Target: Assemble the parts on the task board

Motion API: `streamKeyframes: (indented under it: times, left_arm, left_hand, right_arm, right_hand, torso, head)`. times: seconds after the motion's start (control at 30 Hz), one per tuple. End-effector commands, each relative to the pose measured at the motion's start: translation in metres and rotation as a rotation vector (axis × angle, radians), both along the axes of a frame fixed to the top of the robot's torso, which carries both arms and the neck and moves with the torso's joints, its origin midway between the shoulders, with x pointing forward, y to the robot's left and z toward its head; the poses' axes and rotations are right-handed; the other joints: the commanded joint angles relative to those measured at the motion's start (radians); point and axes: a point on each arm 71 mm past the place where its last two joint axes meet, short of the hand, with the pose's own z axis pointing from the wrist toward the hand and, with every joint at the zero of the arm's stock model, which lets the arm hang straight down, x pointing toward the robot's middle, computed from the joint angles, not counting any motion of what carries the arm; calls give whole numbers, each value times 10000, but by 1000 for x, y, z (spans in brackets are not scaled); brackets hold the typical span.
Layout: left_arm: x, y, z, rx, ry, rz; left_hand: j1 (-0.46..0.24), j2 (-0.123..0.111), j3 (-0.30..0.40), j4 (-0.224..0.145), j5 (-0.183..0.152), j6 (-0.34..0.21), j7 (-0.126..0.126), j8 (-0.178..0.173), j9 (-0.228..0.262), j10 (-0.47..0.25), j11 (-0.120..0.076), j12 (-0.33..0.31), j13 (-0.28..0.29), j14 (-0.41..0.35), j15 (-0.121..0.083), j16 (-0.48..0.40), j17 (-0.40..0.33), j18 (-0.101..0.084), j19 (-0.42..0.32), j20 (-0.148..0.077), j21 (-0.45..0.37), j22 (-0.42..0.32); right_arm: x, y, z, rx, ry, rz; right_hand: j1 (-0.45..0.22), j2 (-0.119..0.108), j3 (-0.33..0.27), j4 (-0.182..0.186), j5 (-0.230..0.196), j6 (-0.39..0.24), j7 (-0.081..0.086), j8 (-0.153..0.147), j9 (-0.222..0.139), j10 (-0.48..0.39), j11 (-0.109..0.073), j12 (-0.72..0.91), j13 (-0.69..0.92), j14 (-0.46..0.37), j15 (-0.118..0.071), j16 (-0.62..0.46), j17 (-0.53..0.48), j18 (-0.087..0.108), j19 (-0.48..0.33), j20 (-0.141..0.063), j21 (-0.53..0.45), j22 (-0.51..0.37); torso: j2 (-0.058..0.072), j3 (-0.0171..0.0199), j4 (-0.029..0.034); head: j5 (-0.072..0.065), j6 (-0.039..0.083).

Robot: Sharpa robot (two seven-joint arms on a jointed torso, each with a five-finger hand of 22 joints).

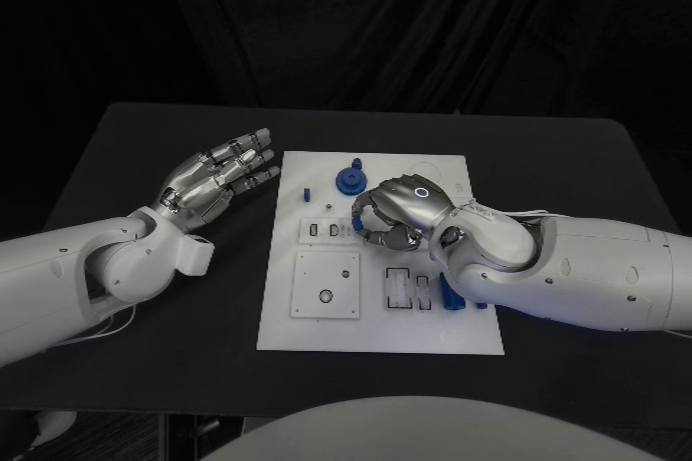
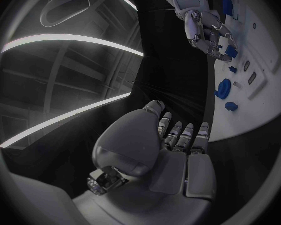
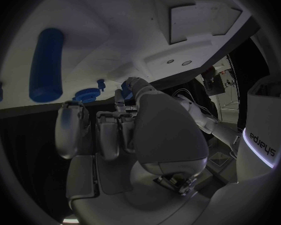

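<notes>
The white task board [image 1: 378,326] lies in the middle of the black table. My right hand [image 1: 405,210] hovers over the board's centre with its fingers curled in, pinching a small blue part [image 1: 356,220] at their tips; the part [image 2: 231,50] hangs just above the board. A blue gear-like part [image 1: 351,179] stands at the board's far edge, with a small blue peg [image 1: 306,193] to its left. Another blue part [image 1: 450,300] lies by my right forearm. My left hand [image 1: 218,177] is raised left of the board, fingers stretched out, holding nothing.
A raised square plate [image 1: 327,284] with holes sits at the board's near left, rectangular slots [image 1: 408,287] beside it and small sockets [image 1: 323,229] above. Bare black table [image 1: 159,131] lies all round the board. My right forearm [image 1: 577,271] covers the board's right edge.
</notes>
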Motion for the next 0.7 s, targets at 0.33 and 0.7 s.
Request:
streamKeyframes:
  times: [0.33, 0.7]
  left_arm:
    - [0, 0, 0, -60, -26, -51]
    - [1, 0, -1, -39, -13, -45]
  left_hand:
    - [-108, 30, 63, 8, 5, -29, 48, -44, -3, -22, -33, -31, -6, -36, 30, 2, 4, -186, -6, -11, -22, -10]
    - [-108, 30, 63, 8, 5, -29, 48, -44, -3, -22, -33, -31, -6, -36, 30, 2, 4, -186, -6, -11, -22, -10]
  right_arm:
    - [2, 1, -3, -433, 142, -333]
    - [3, 3, -6, -697, 299, -342]
  right_hand:
    - [-89, -104, 73, -12, 45, 40, 53, -55, -28, 1039, 120, 26, 2634, 1030, 32, 29, 2635, -43, 138, 40, -39, 1969]
    - [-196, -153, 104, -1, -92, -18, 90, -173, -64, 1039, 143, 26, 2634, 1030, 62, 29, 2635, -34, 129, 74, -66, 1957]
  torso:
    - [-14, -13, -17]
    - [-11, -9, -6]
  head:
    - [0, 3]
    - [-18, 3]
